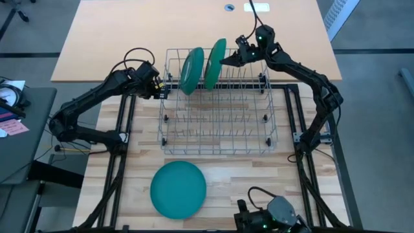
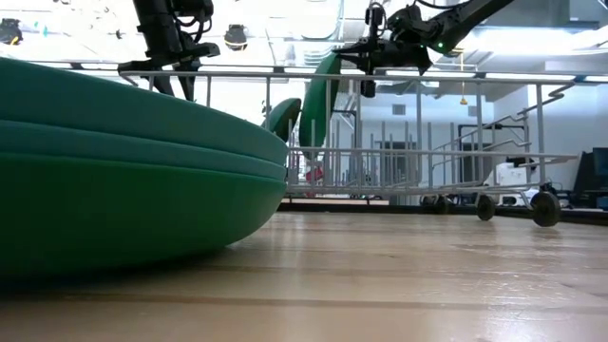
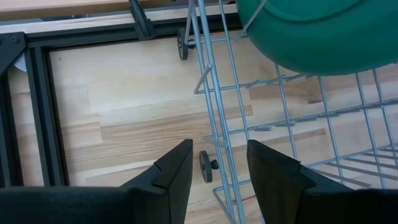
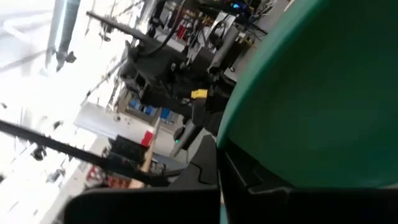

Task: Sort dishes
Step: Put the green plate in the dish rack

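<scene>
- The wooden table (image 1: 226, 165) carries the wire dish rack (image 1: 215, 123) at its centre; the rack stands between the two arms.
- A stack of teal plates (image 1: 178, 188) lies flat on the table in front of the rack, clear of it and not yet sorted.
- Two plates stand on edge in the rack's rear row: a dark green plate (image 1: 191, 70) and, just beside it, a second green plate (image 1: 215, 63).
- The right gripper (image 1: 228, 60) is at the rim of the second green plate, fingers closed on it.
- The left gripper (image 3: 216, 167) hovers at the rack's left rear corner, fingers apart, holding nothing.
- Step in hand, by judgement: seating the second green plate between the tines.
- Next move, by judgement: release once the plate stands unaided, withdraw clear of the wires, then fetch a teal plate.
</scene>
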`<state>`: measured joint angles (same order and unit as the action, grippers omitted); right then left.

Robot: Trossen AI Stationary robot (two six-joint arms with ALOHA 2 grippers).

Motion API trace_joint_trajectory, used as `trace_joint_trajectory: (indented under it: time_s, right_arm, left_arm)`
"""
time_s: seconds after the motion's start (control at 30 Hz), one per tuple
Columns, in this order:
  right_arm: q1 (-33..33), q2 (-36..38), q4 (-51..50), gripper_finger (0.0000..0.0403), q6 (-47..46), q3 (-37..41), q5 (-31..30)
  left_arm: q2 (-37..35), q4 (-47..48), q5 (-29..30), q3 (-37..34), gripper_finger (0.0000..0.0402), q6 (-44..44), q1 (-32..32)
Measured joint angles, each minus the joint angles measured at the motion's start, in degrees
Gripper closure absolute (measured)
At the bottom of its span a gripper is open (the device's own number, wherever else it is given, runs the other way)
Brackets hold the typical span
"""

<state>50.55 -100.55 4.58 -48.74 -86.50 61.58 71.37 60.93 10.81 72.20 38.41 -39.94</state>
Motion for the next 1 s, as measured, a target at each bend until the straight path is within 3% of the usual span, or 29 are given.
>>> trace_joint_trajectory:
  time_s: [0.13,0.37,0.7,1.0]
  right_arm:
    - [-1.14,-0.02,1.03,0.0403,3.88,0.0,0.33]
    - [0.3,-0.07,6.42,0.0403,1.93,0.02,2.69]
    - [3.74,-0.07,5.67,0.0403,2.1,0.02,1.3]
    - [3.03,-0.07,0.15,0.0403,6.61,0.0,-0.75]
  left_arm:
    - [0.0,0.0,-0.08,0.0,0.0255,0.18,0.0]
    - [0.0,0.0,-0.5,0.0,0.0255,0.21,0.79]
    - [0.0,0.0,-0.11,0.0,0.0256,0.42,2.16]
    - [0.0,0.0,0.0,0.0,0.0256,0.42,2.14]
